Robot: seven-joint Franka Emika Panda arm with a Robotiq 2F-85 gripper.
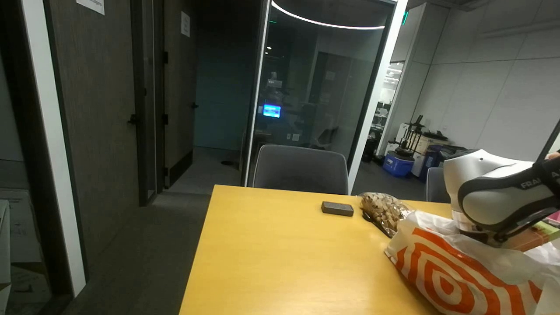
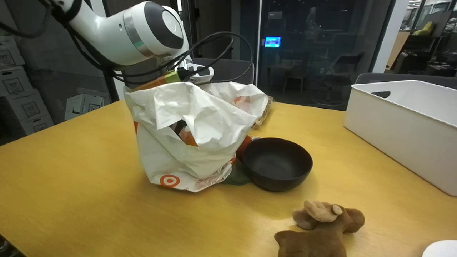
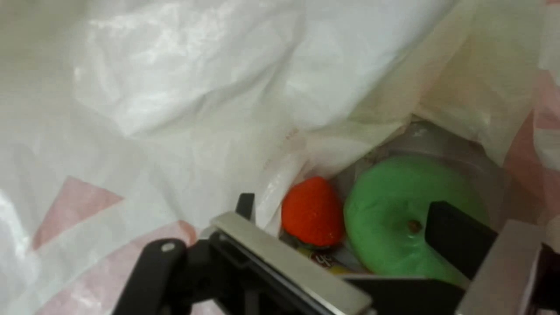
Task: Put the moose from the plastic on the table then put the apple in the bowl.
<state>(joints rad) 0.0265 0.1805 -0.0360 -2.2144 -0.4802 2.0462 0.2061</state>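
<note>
One green apple (image 3: pixel 393 205) is located inside the plastic bag (image 2: pixel 160 160), with a red strawberry-like item (image 3: pixel 313 212) just beside it and a yellow packet (image 3: pixel 326 261) partly hidden. In the wrist view, the gripper (image 3: pixel 343 208) is seen over them, fingers spread, nothing held. The moose (image 2: pixel 321 237) is already placed on the table (image 2: pixel 89 185), so the apple step is judged to be in hand. For the next move, the fingers should be centred on the apple before closure. No contents are seen in the black bowl (image 2: pixel 278 160); those of the white bin (image 2: pixel 400 132), if any, are hidden.
</note>
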